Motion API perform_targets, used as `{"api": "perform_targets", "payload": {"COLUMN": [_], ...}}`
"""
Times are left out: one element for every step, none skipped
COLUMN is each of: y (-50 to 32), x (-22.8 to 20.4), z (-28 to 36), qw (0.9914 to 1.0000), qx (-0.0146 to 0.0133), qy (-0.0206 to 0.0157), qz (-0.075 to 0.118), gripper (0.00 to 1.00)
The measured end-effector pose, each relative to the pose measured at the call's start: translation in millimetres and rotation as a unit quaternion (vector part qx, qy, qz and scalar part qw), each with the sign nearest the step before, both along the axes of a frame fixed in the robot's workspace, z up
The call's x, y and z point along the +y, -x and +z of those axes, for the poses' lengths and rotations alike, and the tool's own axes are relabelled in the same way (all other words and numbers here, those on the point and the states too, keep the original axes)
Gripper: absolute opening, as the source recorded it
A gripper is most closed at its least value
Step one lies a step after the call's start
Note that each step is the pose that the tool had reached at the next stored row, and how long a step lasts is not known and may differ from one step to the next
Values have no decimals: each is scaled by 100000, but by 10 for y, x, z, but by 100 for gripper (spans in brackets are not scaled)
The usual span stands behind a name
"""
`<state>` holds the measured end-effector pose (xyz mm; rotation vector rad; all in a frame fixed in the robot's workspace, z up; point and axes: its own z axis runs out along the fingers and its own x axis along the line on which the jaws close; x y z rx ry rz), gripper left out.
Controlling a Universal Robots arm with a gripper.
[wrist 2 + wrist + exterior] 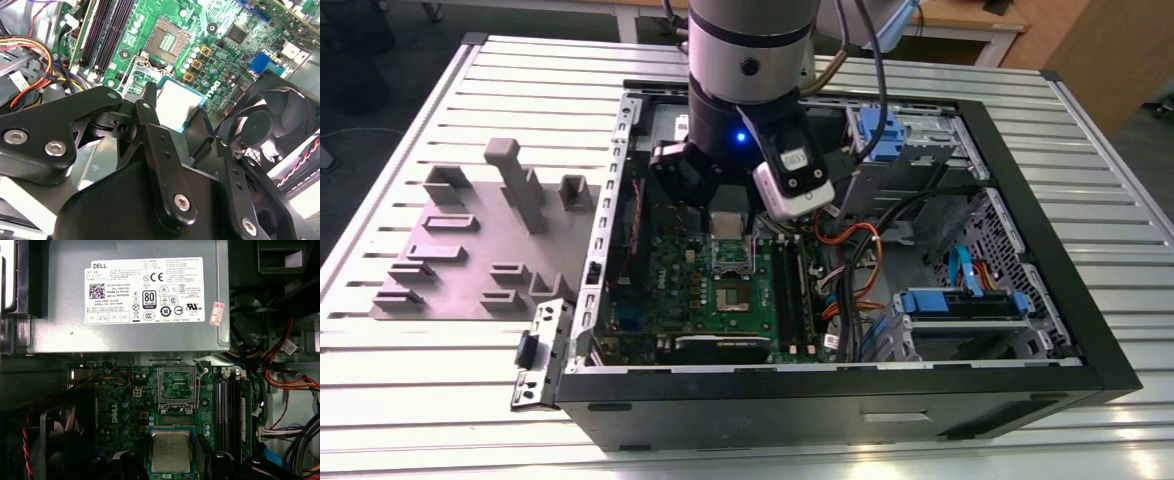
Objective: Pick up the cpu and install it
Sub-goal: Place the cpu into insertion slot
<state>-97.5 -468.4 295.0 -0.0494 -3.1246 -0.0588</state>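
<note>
Jaws: clamped on the cpu [171, 451] by two opposite edges, metal top up. Held over the green motherboard [125, 390], just short of the open socket [176, 385], not yet seated. Probably light, rigid, fragile underneath; best gripped by rim only, kept level.

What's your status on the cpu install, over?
Gripper shut on the cpu, held above the motherboard. CPU socket open and empty, cpu not yet seated. Nothing blocking the socket.

White printed label [144, 291] on the grey power supply [55, 305]; pink sticker [217, 314] just beside that label; white lettering on the motherboard [145, 400] near it.
</note>
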Motion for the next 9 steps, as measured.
{"api": "perform_targets", "payload": {"y": [0, 0, 0, 0, 0, 0, 0, 0, 0], "x": [0, 0, 0, 0, 0, 0, 0, 0, 0], "z": [-3, -6, -8, -11, -14, -17, -19, -22, -24], "qw": [100000, 100000, 100000, 100000, 100000, 100000, 100000, 100000, 100000], "qx": [-2, -2, -1, 1, -1, -1, 1, 1, 2], "qy": [-4, -4, -2, -1, -3, 1, 3, 2, 5], "qz": [3, 1, 0, 2, 0, 1, 0, 2, 1], "gripper": [47, 47, 47, 47, 47, 47, 47, 47, 47]}}
